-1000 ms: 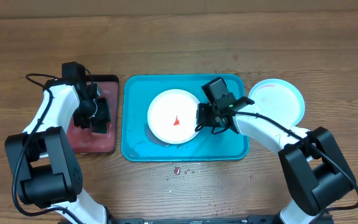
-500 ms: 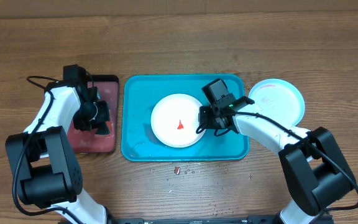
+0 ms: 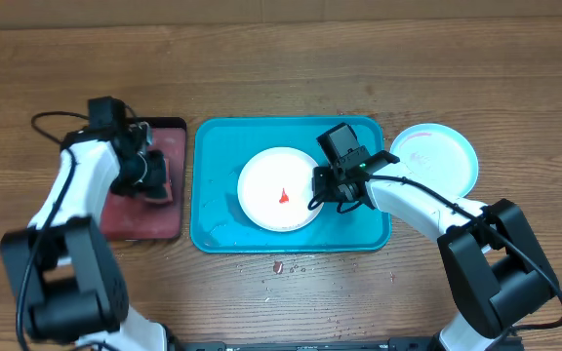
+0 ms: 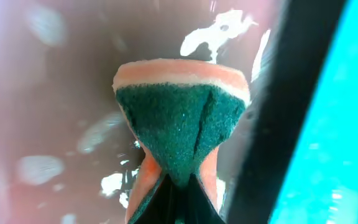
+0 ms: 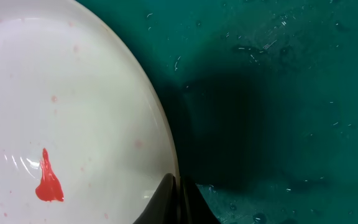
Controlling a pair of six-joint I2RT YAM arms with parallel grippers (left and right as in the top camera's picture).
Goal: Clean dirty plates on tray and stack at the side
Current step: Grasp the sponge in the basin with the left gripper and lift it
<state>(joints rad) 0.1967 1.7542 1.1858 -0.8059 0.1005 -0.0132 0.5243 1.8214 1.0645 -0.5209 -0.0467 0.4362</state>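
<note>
Left tool (image 4: 178, 198) is clenched on a teal-and-orange scrub sponge (image 4: 182, 134), seemingly just above the wet black-rimmed pinkish tray (image 3: 144, 219). Right tool (image 5: 178, 196) pinches the right rim of a round white plastic plate (image 5: 73, 112) bearing a red smear (image 5: 47, 180), inside the large turquoise rectangular tray (image 5: 278, 93); a light-blue-rimmed plate (image 3: 437, 159) rests on the wooden desk (image 3: 281, 58) alongside

This is a robotics lab bench dressed up as a washing-up station; two white-and-black robot arms, the left arm (image 3: 71, 190) and the right arm (image 3: 418, 200), rise from the near edge of a plain wood-grain table (image 3: 281, 58); a black cable (image 3: 39, 122) loops loose off the left one; the kit is plastic props: a turquoise tray (image 3: 213, 229), a white plate (image 3: 261, 200) with one neat red smear (image 3: 283, 195), a scouring sponge (image 4: 182, 130), a wet pinkish tray (image 3: 144, 222).
</note>
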